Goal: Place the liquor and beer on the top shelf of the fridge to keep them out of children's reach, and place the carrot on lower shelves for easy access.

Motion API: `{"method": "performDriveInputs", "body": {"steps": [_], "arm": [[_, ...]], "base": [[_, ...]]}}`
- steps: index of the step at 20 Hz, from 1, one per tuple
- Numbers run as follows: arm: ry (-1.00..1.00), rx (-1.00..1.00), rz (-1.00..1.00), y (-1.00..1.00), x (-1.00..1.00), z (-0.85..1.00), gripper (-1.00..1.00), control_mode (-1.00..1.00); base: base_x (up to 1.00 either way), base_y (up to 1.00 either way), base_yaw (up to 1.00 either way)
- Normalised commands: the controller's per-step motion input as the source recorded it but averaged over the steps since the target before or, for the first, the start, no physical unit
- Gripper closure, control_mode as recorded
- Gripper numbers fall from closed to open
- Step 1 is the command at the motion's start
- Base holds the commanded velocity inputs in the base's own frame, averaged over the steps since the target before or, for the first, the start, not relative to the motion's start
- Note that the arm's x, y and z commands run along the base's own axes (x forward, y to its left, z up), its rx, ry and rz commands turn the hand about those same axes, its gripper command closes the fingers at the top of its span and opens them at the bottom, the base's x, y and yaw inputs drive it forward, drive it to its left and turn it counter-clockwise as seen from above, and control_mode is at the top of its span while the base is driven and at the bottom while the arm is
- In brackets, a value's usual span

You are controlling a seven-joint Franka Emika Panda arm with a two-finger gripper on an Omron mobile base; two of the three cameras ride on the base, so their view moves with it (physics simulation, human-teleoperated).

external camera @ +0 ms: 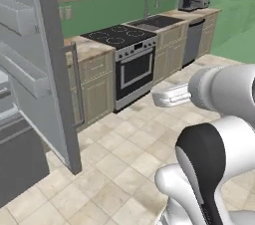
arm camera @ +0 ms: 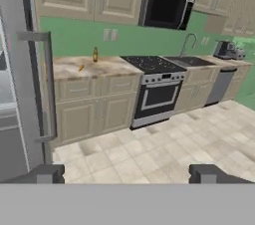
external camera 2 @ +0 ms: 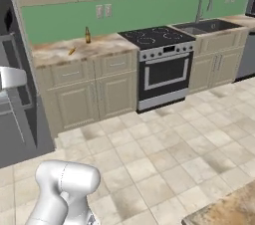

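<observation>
The beer (arm camera: 95, 55) stands upright on the beige counter left of the stove, also seen as the beer (external camera 2: 87, 35) in the right base view. The carrot (arm camera: 81, 68) lies on the counter just left of and in front of it, and the carrot (external camera 2: 72, 50) shows there too. The liquor is out of view. The fridge (external camera: 47, 69) stands open at the left, its door swung out, with pale shelf edges (external camera: 6, 112) inside. My gripper (arm camera: 128, 174) is open and empty, far back from the counter, facing it.
A black-topped stove (external camera 2: 164, 64) stands right of the counter, then a sink (external camera 2: 209, 25) and dishwasher (external camera: 193, 40). The microwave (arm camera: 167, 7) hangs above the stove. The open fridge door (arm camera: 35, 94) with its long handle juts out at the left. Tiled floor (external camera 2: 164, 149) lies between me and the cabinets.
</observation>
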Motion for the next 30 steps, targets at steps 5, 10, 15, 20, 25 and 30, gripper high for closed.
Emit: {"method": "performDriveInputs", "body": {"steps": [5, 10, 15, 20, 25, 30], "arm": [[0.0, 0.0, 0.0, 0.0, 0.0, 0.0, -1.0, 1.0], [0.0, 0.0, 0.0, 0.0, 0.0, 0.0, -1.0, 1.0], [0.0, 0.0, 0.0, 0.0, 0.0, 0.0, -1.0, 1.0], [0.0, 0.0, 0.0, 0.0, 0.0, 0.0, -1.0, 1.0], [0.0, 0.0, 0.0, 0.0, 0.0, 0.0, -1.0, 1.0], [0.0, 0.0, 0.0, 0.0, 0.0, 0.0, -1.0, 1.0]], "base": [[0.63, -0.69, -0.12], [0.98, -0.14, 0.04], [1.0, 0.0, 0.17], [1.0, 0.0, 0.26], [1.0, 0.0, 0.34], [1.0, 0.0, 0.43]]}}
